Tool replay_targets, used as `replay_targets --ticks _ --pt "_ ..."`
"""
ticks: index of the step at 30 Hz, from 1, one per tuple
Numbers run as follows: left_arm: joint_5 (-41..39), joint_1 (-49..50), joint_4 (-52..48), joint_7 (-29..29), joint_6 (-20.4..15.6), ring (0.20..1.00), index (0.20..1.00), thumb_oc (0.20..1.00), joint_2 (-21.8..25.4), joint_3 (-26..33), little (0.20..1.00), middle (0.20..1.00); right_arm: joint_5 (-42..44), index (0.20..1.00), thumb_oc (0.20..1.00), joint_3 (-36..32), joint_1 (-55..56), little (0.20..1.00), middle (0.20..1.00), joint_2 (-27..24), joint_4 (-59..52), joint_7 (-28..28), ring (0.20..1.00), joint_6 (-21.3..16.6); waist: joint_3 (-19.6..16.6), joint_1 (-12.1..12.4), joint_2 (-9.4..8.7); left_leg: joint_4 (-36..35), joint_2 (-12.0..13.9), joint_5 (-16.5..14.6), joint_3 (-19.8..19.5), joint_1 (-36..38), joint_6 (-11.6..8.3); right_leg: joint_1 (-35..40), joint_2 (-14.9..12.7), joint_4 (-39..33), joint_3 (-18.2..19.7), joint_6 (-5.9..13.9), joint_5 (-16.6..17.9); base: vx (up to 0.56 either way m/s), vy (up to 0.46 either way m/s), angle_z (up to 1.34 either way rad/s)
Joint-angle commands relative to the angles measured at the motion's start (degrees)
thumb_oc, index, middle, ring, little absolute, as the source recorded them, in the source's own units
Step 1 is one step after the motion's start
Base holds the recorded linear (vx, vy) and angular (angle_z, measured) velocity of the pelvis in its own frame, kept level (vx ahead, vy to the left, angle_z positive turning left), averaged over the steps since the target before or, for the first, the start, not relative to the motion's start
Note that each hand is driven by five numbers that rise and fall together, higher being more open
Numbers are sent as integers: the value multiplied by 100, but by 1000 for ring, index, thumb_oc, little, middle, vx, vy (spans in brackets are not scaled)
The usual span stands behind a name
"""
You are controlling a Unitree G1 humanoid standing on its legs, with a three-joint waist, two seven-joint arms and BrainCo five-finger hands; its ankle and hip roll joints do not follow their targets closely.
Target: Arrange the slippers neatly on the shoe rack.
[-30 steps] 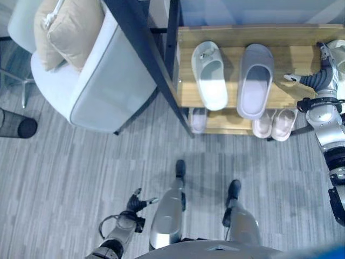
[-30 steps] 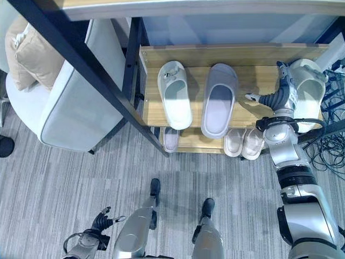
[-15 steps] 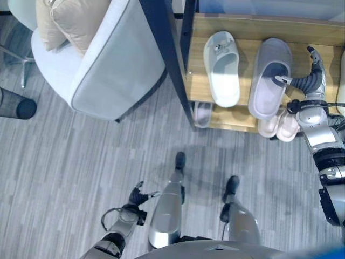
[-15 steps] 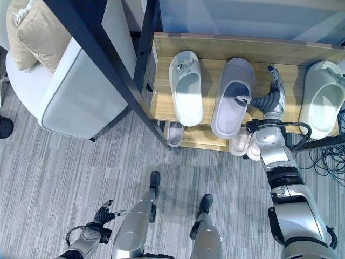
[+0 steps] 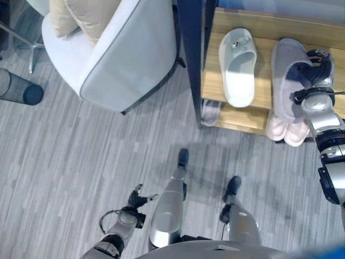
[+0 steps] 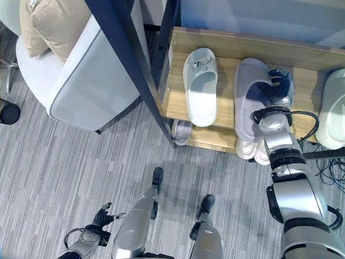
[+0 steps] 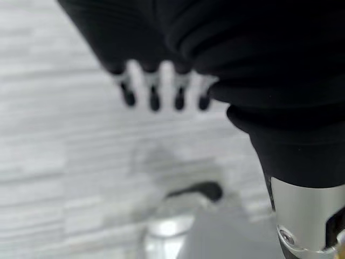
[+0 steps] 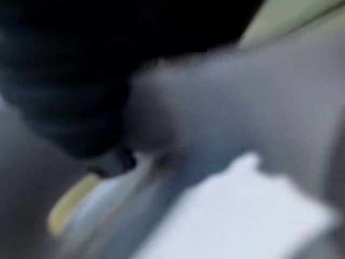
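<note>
On the wooden upper shelf of the shoe rack [image 6: 226, 43] a white slipper [image 6: 200, 86] and a grey slipper [image 6: 249, 100] lie side by side, toes toward the back. My right hand [image 6: 278, 89] rests over the right edge of the grey slipper [image 5: 284, 75], with its fingers curled onto it. Another white slipper [image 6: 335, 108] lies further right on the same shelf. On the lower shelf a pink pair [image 5: 287, 130] and a small grey slipper [image 5: 209, 111] poke out. My left hand [image 5: 137, 200] hangs low over the floor, fingers spread and holding nothing.
A dark metal post [image 6: 135, 65] slants across the rack's left end. A pale armchair [image 5: 121, 51] with a beige cushion [image 5: 81, 13] stands left of the rack. A black mesh bin [image 5: 20, 93] lies at the far left. Cables [image 6: 329, 170] trail on the floor at right.
My right hand has moved left from beside the far white slipper to the grey slipper and curled onto its edge. The camera has shifted too. The left hand has stayed put.
</note>
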Motion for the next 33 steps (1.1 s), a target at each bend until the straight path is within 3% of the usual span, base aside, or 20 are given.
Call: replay_targets --ticks 1,3,5,9,11,12,14,18,23,24,28,30,31,32,33 --pt "207 -1 156 190 -53 1000 1000 1000 14 -340 1000 1000 -22 200 200 95 119 200 200 -284 -519 -250 200 -214 -183 134 -15 740 -29 -600 -183 -694 -92 -114 -383 897 287 243 -857 0 0 0" --pt "215 -17 133 178 -35 1000 1000 1000 -17 -310 1000 1000 -238 200 200 -203 482 200 200 -269 -1074 -470 200 -215 -168 95 -40 742 -32 -624 -177 -700 -91 -96 -382 860 272 251 -862 -8 12 6" --pt "280 -45 -63 78 -72 1000 1000 1000 11 -448 1000 1000 83 200 200 -783 743 200 200 -159 -1365 -740 200 -461 -150 34 -53 745 -41 -627 -183 -726 -93 -112 -383 841 300 262 -847 -22 23 8" --pt "106 -174 -443 -81 -120 1000 1000 1000 238 -245 1000 1000 -71 200 200 -1103 1225 200 200 -191 -2631 -819 200 -709 -81 -102 -28 727 -23 -611 -107 -733 -107 -235 -393 918 401 260 -847 -38 37 3" --pt "136 -296 -506 -34 -133 1000 1000 1000 368 -49 1000 1000 -301 200 200 -1187 1743 200 200 -32 -3848 -588 200 -849 35 -264 -47 815 -8 -666 -27 -743 -113 -362 -416 1122 525 248 -924 -60 48 -7" --pt "137 -294 -510 -35 -130 1000 1000 1000 375 -54 1000 1000 -313 200 200 -1212 1777 200 200 -19 -3892 -583 200 -825 21 -256 -48 807 -7 -638 -29 -763 -107 -385 -413 1122 527 248 -903 -114 61 -22" --pt "-14 -401 -671 126 -182 1000 1000 1000 565 384 1000 1000 -547 200 200 -1300 2697 200 200 327 -5639 -4 200 -1072 227 -527 -35 1207 49 -764 66 -991 -92 -829 -456 1742 735 218 -1031 -142 79 -27" --pt "-309 -505 -818 494 -367 1000 1000 1000 668 904 1000 1000 -883 200 200 -1057 3658 200 200 709 -6902 567 200 -1321 444 -865 -34 2143 154 -1169 227 -1440 15 -1586 -461 2675 1117 162 -1281 -81 74 -43" --pt "-933 -720 -815 816 -559 1000 1000 1000 799 1414 1000 1000 -897 200 200 -427 4145 200 200 959 -7101 857 200 -1322 625 -1130 -62 2886 347 -1398 359 -2055 40 -2357 -435 3283 1413 108 -1377 -77 31 -36" --pt "-1415 -824 -788 906 -685 1000 1000 1000 764 1594 1000 1000 -1209 200 200 -17 4284 200 200 854 -6923 818 200 -1248 723 -1276 -28 3477 430 -1761 369 -2454 40 -2883 -412 3797 1607 69 -1667 -39 37 -54" --pt "-1709 -935 -930 1027 -840 1000 1000 1000 772 1670 1000 1000 -2112 200 200 190 4189 200 200 472 -6509 450 200 -1093 728 -1342 68 4304 535 -2058 312 -3224 97 -3777 -371 4607 1808 -21 -1960 -36 4 -29" --pt "-1709 -937 -930 1027 -840 1000 1000 1000 772 1672 1000 1000 -2113 200 200 192 4183 200 200 472 -6505 448 200 -1095 727 -1341 69 4315 538 -2063 311 -3236 96 -3788 -369 4618 1810 -21 -1964 -13 -13 -4" --pt "-1836 -998 -963 1040 -832 1000 1000 1000 773 1622 1000 1000 -2251 200 200 269 4051 200 200 312 -5976 295 200 -923 729 -1359 139 4825 594 -2262 268 -3642 151 -4304 -333 5152 1900 -47 -2154 -6 -106 -40" --pt "-2219 -1098 -993 999 -824 1000 1000 1000 726 1478 1000 1000 -1849 200 200 126 3074 200 200 39 -4870 -242 200 -712 729 -1290 353 5794 666 -2606 76 -4609 294 -5439 -255 6248 2115 -121 -2510 -3 -133 -53" --pt "-2325 -1055 -1059 991 -838 1000 1000 1000 712 1489 1000 1000 -1724 200 200 18 2925 200 200 34 -4803 -322 200 -686 729 -1260 378 5960 675 -2652 24 -4746 325 -5595 -240 6461 2146 -148 -2569 26 -158 -36"
